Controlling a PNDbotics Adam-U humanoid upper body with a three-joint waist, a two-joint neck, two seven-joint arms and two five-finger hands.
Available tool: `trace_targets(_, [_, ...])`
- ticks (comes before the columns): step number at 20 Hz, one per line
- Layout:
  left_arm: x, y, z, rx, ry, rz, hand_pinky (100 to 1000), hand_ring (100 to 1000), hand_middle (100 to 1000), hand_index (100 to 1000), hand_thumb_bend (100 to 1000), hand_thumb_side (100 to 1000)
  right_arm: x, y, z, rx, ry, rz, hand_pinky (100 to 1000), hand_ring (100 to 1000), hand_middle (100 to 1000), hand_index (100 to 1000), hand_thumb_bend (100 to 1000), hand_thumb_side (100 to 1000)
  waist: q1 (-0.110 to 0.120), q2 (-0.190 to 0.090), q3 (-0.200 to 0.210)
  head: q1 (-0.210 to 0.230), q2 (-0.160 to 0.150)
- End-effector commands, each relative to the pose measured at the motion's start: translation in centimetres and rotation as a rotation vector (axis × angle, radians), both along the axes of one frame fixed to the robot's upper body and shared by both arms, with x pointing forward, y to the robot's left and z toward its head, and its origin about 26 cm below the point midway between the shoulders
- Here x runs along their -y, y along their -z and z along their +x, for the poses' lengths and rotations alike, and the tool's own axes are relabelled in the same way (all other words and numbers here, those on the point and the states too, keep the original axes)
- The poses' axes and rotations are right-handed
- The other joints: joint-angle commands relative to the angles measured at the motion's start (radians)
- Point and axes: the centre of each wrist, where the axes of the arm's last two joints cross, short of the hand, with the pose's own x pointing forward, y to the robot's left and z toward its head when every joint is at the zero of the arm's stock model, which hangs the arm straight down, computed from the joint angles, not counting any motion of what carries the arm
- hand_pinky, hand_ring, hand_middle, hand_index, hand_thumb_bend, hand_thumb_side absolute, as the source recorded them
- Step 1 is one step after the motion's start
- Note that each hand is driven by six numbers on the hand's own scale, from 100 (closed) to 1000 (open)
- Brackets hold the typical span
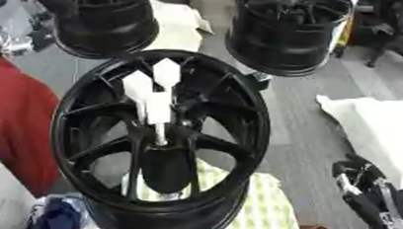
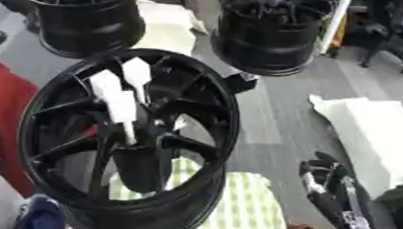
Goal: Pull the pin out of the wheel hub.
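Three pins stand around the centre of the hub, white, their wide block-shaped tops above the spokes. They look light and stiff; I judge the block-shaped tops the best hold. My right hand waits right of the hub, fingers relaxed, holding nothing.
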Motion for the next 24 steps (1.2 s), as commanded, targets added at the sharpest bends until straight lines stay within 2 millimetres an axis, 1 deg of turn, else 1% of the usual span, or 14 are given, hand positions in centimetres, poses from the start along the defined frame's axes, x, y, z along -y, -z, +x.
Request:
trace_targets(1, [1.0, 0.0, 0.6, -0.047, 0.168, 0.261, 844, 804, 805, 891, 195, 514, 0.9, -0.6, 0.2, 0.018, 0.002, -0.033, 688, 675, 679, 831, 273, 423, 0.003, -0.012, -0.001, -0.003, -0.002])
trace_targets(3, [2.1, 0.8, 1.0, -0.048, 0.208, 0.32, 851, 814, 819, 892, 216, 488, 0.9, -0.6, 0.2, 0.017, 0.002, -0.032, 688, 675, 679, 831, 273, 423, 0.003, -0.012, -0.003, -0.002, -0.002])
trace_targets(7, [3.4, 1.9, 1.7, -0.034, 0.281, 0.386, 860, 826, 835, 897, 249, 435, 0.9, -0.5, 0.1, 0.015, 0.003, -0.031, 688, 675, 679, 831, 273, 423, 0.004, -0.013, -0.007, 0.0, -0.002])
trace_targets(9, [3.7, 2.2, 2.0, -0.026, 0.306, 0.404, 863, 829, 838, 900, 229, 394, 0.9, -0.5, 0.0, 0.014, 0.004, -0.03, 688, 675, 679, 831, 272, 423, 0.004, -0.014, -0.008, 0.0, -0.002])
trace_targets(11, [3.9, 2.3, 2.2, -0.02, 0.326, 0.409, 862, 830, 838, 896, 230, 375, 0.9, -0.4, 0.0, 0.013, 0.006, -0.03, 688, 675, 679, 831, 272, 423, 0.004, -0.015, -0.008, 0.001, -0.002])
trace_targets(19, [3.7, 2.5, 2.7, -0.012, 0.332, 0.429, 864, 830, 840, 901, 225, 374, 0.9, -0.4, 0.0, 0.012, 0.009, -0.029, 687, 675, 679, 831, 271, 423, 0.004, -0.017, -0.007, 0.001, -0.002])
trace_targets(21, [4.0, 3.0, 2.9, -0.02, 0.339, 0.436, 862, 832, 843, 902, 210, 347, 0.9, -0.4, 0.0, 0.011, 0.007, -0.028, 687, 675, 679, 831, 270, 424, 0.004, -0.018, -0.008, 0.004, -0.002])
trace_targets(24, [4.5, 3.9, 3.5, -0.035, 0.358, 0.457, 861, 832, 843, 902, 209, 341, 0.8, -0.3, -0.1, 0.01, 0.005, -0.027, 687, 675, 679, 831, 270, 424, 0.003, -0.018, -0.012, 0.007, -0.002])
